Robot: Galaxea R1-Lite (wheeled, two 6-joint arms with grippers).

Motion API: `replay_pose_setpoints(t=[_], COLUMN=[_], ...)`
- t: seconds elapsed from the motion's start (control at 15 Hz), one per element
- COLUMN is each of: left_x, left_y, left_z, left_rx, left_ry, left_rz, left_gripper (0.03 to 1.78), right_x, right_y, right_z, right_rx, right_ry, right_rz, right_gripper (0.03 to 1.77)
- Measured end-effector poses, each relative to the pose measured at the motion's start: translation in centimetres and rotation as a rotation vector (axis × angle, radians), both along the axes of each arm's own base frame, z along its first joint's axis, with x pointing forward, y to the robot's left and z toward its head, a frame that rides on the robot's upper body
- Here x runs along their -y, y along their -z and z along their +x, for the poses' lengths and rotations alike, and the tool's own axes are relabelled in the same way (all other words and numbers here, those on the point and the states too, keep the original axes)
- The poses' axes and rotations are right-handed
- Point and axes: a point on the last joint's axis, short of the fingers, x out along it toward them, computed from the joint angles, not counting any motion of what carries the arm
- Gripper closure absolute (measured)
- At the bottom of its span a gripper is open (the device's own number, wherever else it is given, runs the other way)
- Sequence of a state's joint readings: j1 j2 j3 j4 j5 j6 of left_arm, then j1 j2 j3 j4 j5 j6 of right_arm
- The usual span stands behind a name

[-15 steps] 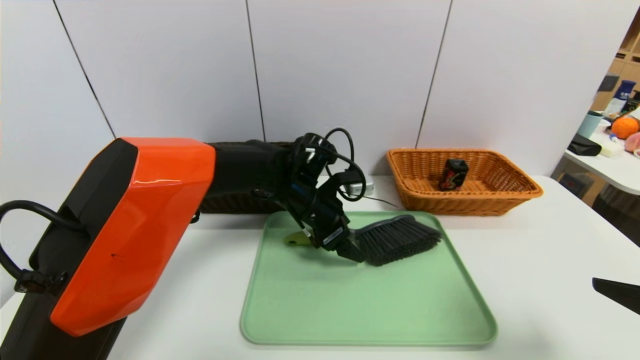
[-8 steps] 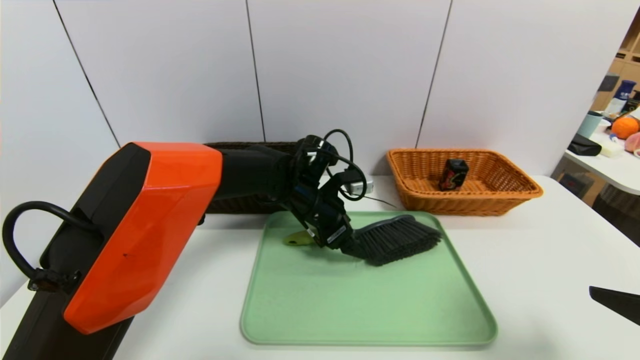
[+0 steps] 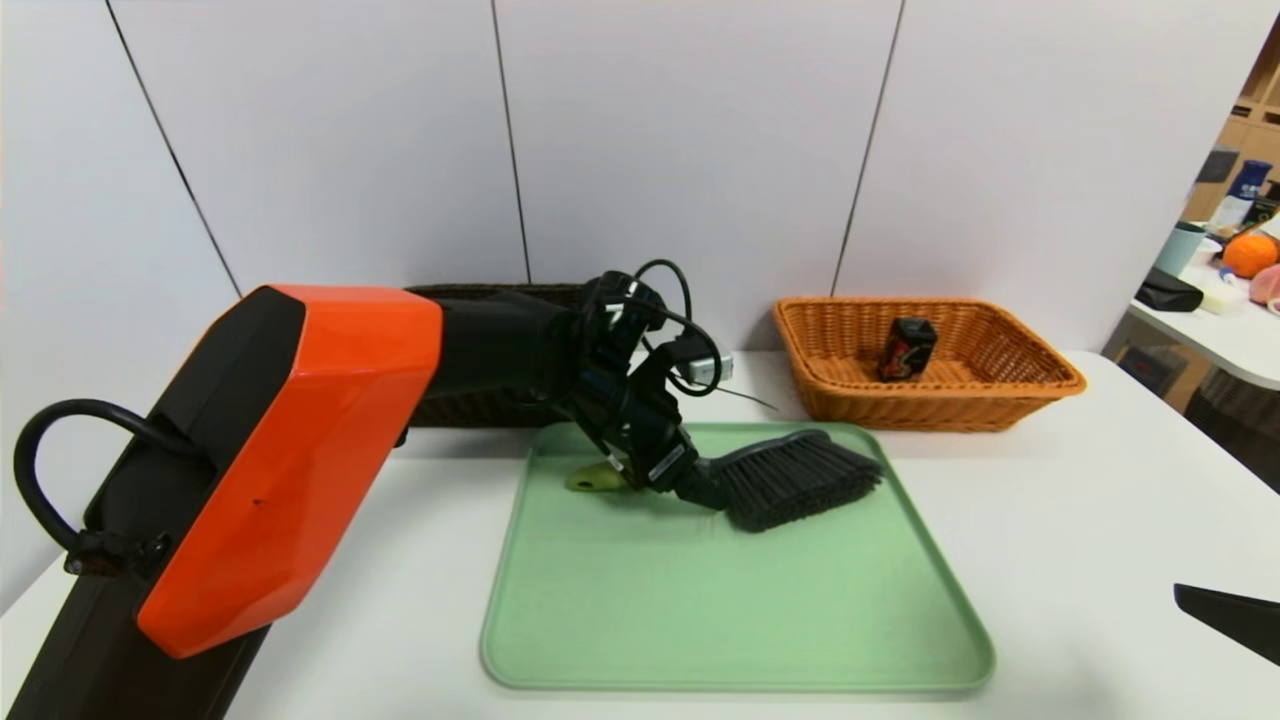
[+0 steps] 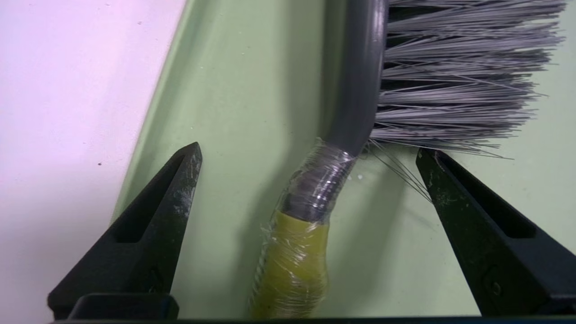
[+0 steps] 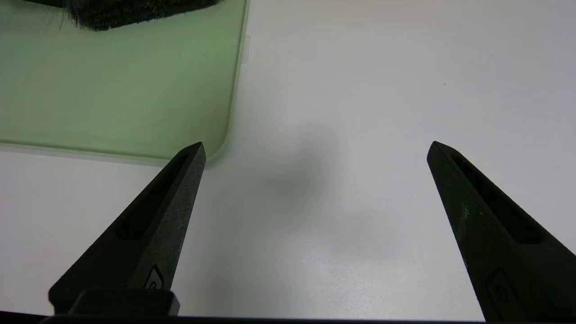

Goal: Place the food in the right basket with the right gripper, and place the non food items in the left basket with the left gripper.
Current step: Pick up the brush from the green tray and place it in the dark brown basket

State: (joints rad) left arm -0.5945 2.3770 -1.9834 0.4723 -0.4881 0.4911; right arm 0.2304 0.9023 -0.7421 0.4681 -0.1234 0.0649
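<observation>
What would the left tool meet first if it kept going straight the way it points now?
Most likely the hand brush: its taped neck lies between the open fingers of the left tool, straight ahead. Past it lies the green tray. How much gap remains is hard to judge.

Lab or office: white partition panels (image 3: 690,150), cluttered desk (image 3: 1225,320).

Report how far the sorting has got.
Done: the food box sits in the orange basket. In hand: the open left gripper straddles the brush on the green tray, not yet gripping. Left: brush into the dark basket. Right gripper idles over the table.
</observation>
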Motion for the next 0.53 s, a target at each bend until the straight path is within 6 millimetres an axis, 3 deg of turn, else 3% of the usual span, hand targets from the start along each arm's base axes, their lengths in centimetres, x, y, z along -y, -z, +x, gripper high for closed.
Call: replay_pose_setpoints(t=[0.53], left_x=[0.07], left_y=[0.23], left_z=[0.14], left_rx=[-0.006], left_ry=[-0.011], left_rz=[-0.009], left_gripper=[0.12], right_x=[-0.04], right_y=[0.18], right_z=[0.1], right_rx=[-0.008], right_ry=[-0.003], right_rz=[-0.003], right_gripper=[0.1])
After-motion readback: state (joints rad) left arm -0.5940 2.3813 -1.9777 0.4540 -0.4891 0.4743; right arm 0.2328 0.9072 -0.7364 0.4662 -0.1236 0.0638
